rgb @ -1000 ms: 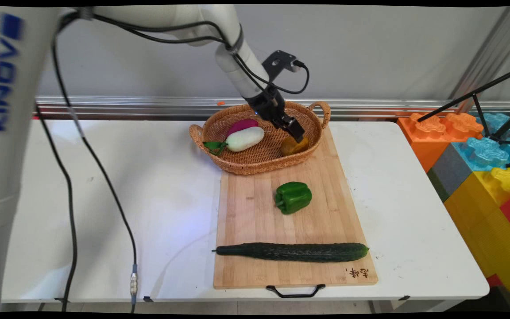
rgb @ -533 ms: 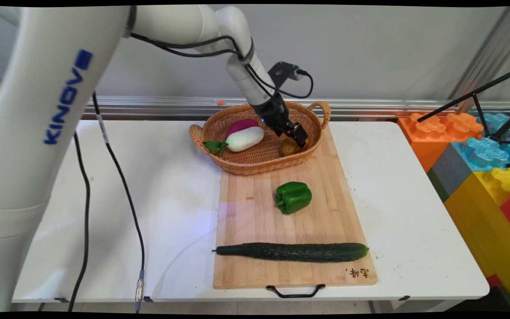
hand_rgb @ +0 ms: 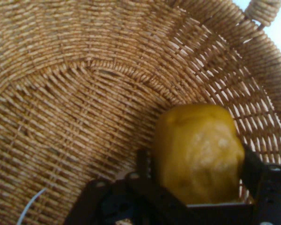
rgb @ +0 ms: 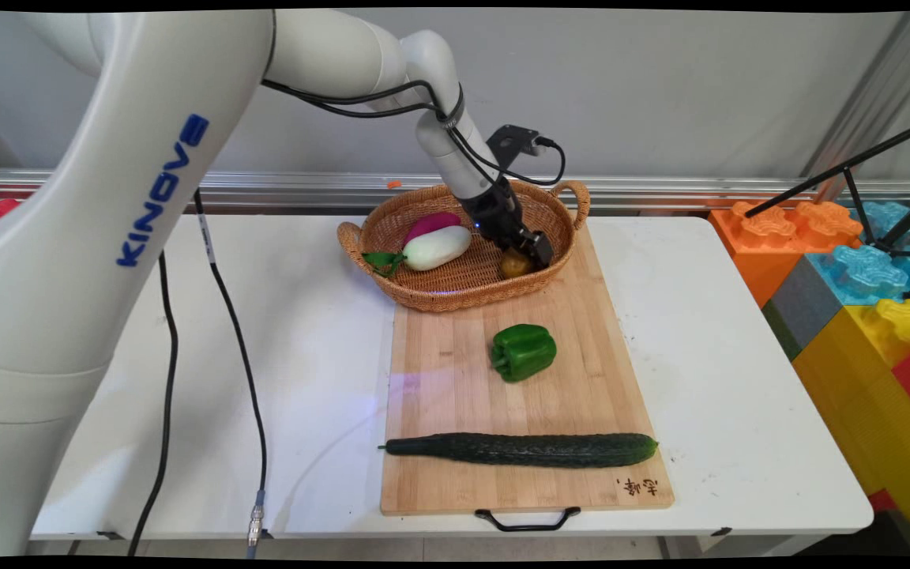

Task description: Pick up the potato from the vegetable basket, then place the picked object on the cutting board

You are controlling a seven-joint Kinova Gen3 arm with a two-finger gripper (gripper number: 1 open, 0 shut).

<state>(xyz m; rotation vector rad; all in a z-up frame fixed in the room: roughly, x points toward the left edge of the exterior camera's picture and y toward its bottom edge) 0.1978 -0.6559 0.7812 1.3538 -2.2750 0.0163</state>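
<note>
The black two-finger gripper (hand_rgb: pixel 199 187) is down inside the woven wicker basket (rgb: pixel 423 296), its fingers on both sides of the yellow-brown potato (hand_rgb: pixel 196 150), seemingly gripping it; the potato is not yet lifted.

Light was even and bright; soft shadows fell toward 6 o'clock. The hand view was warm, slightly soft.

You can see burnt-in characters on the cutting board (rgb: pixel 455 379), at its corner well away from the jaws; they are too small to read.
</note>
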